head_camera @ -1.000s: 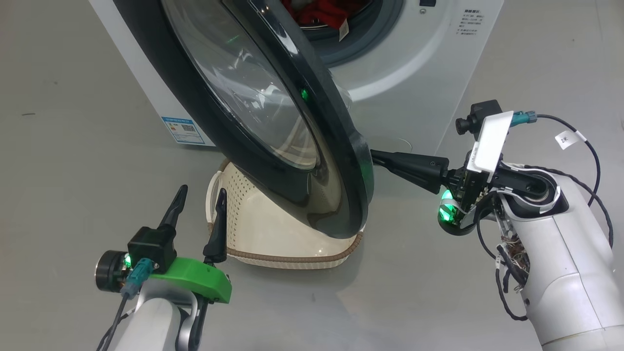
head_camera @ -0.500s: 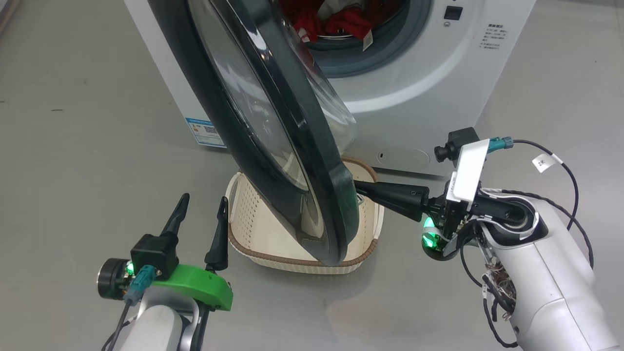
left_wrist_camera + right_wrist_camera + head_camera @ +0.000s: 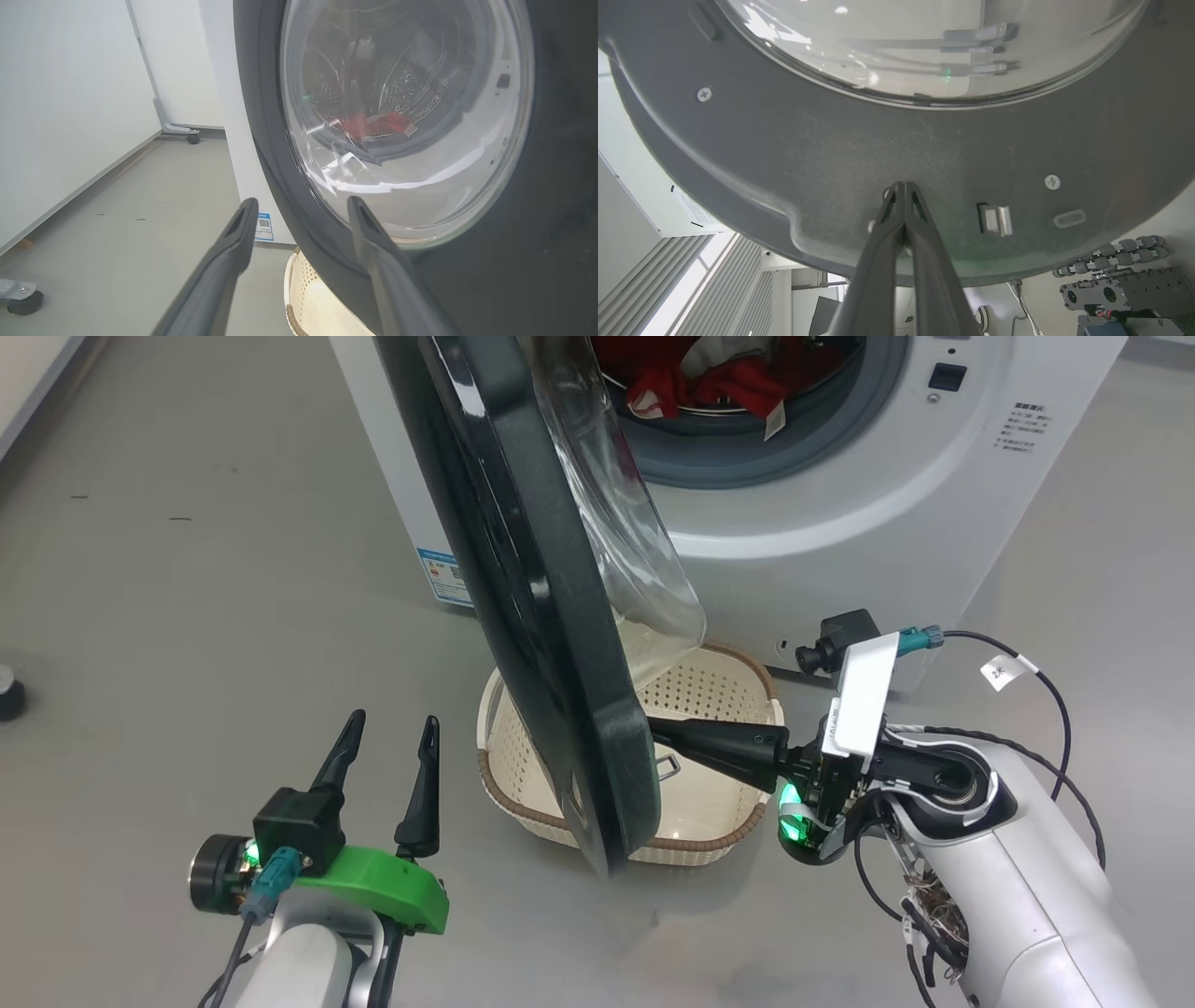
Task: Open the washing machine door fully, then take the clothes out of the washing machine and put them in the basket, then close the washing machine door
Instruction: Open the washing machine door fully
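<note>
**Door stands out over the basket on a bare grey floor**

From where I stand, the room is plain: a smooth, matt grey floor (image 3: 187,616) with a few dark specks, and a white wall panel (image 3: 70,116) running along the left, its frame resting on small castors (image 3: 23,301). The washing machine (image 3: 840,523) sits directly on that floor, a blue label sticker (image 3: 446,577) low on its side.

The washing machine door (image 3: 523,569) is swung well out from the front, nearly edge-on in the head view, its glass bowl bulging towards the drum. The clothes (image 3: 738,378) lie inside the drum, red with a white label hanging over the grey ring. The basket (image 3: 691,845) stands on the floor right in front of the machine, under the door's lower edge, with nothing in it.

The right gripper (image 3: 901,186) has its two fingers pressed flat together, grasping nothing, with the tips against the dull grey inner face of the door, beside a small metal latch (image 3: 994,219). The left gripper (image 3: 392,717) hangs on the door's outer side with its fingers spread wide and empty, close to the black rim but apart from it. Slatted blinds (image 3: 668,289) show past the door in the right wrist view.
</note>
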Controlling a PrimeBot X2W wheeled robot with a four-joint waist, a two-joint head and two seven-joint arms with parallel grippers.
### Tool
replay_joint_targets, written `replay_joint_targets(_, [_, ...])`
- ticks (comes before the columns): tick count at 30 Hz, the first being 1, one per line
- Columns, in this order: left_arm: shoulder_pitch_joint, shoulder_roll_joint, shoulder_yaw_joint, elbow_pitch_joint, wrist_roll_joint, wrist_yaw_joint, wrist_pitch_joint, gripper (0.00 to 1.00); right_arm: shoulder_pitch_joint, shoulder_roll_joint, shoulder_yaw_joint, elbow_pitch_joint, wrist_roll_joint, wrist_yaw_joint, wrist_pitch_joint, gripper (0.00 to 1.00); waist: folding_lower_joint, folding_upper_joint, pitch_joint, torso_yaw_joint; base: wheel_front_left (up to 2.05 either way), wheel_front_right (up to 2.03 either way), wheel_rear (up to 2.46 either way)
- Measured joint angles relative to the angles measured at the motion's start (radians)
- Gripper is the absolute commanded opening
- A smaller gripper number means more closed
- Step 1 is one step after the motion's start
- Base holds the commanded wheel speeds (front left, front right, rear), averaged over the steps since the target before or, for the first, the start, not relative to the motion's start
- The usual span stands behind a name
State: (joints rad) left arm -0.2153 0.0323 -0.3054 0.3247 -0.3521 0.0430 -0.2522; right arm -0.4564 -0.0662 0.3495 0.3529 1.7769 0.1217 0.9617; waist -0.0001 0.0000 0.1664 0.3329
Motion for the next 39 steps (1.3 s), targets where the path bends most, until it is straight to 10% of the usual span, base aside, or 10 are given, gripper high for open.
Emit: replay_joint_targets(39, [0.028,0.001,0.008,-0.018,-0.017,0.022,0.0,1.0,0.024,0.003,0.084,-0.061,0.088,0.0,-0.144,0.0,0.0,0.0,-0.004,0.11,0.0,0.0,0.0])
